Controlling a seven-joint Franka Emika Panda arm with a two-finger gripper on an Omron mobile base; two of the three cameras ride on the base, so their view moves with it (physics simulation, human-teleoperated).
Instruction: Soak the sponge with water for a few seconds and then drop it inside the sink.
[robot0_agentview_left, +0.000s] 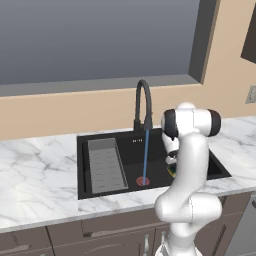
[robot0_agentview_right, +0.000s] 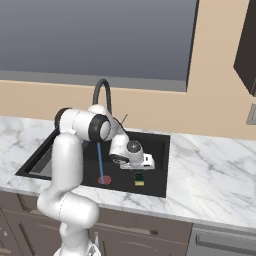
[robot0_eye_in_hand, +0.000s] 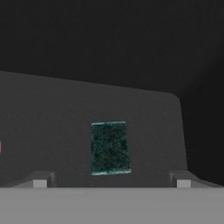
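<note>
The sponge (robot0_eye_in_hand: 109, 148) shows its dark green top on the floor of the black sink (robot0_agentview_left: 127, 152), right of the red drain (robot0_agentview_left: 143, 181). From the right base view the sponge (robot0_agentview_right: 139, 179) has yellow under the green. My gripper (robot0_agentview_right: 138, 171) hangs just above it, open, its two fingertips (robot0_eye_in_hand: 40, 182) spread wide on either side and touching nothing. The arm hides most of the sponge (robot0_agentview_left: 171, 171) in the left base view. A thin blue stream of water (robot0_agentview_left: 146, 155) falls from the black arched faucet (robot0_agentview_left: 143, 102) onto the drain, left of the sponge and apart from it.
A grey ribbed tray insert (robot0_agentview_left: 106, 165) fills the left part of the basin. White marble counter (robot0_agentview_left: 35, 175) runs on both sides of the sink. A window (robot0_agentview_left: 95, 35) sits behind the faucet, and the sink's right wall (robot0_eye_in_hand: 192, 131) rises close to the sponge.
</note>
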